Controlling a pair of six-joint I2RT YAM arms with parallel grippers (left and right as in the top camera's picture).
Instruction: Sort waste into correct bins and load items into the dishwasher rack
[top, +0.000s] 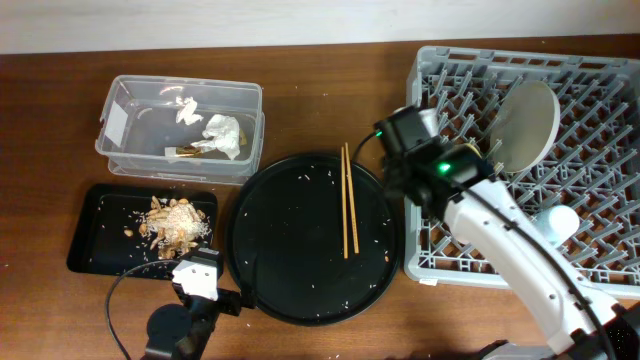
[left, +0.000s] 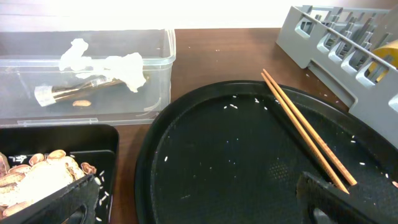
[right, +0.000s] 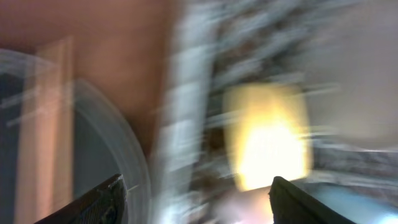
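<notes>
The trash looks sorted. The napkin and the wrapper lie in the clear tub, at 10 o'clock from the round black tray. The food scraps lie in the flat black tray, at 9 o'clock.

The rack is at 3 o'clock. The plate stands up in it. The yellow bowl sits near its left edge. A pale cup is lower down in it. I cannot find the pink cup.

I think only the chopsticks are left to load. They lie side by side on the round black tray, toward its 1 o'clock side.

The right gripper hangs over the rack's left edge, by the bowl. Its wrist picture is very blurry, but the two fingers show far apart with nothing between them. The left gripper is at the tray's 7 o'clock edge, fingers wide apart and holding nothing.

Next, a gripper needs to go low over the chopsticks and pinch both thin sticks at once. They lie flat, so they may slip or roll apart. The rack's left wall stands close to them, and small white bits dot the tray.
</notes>
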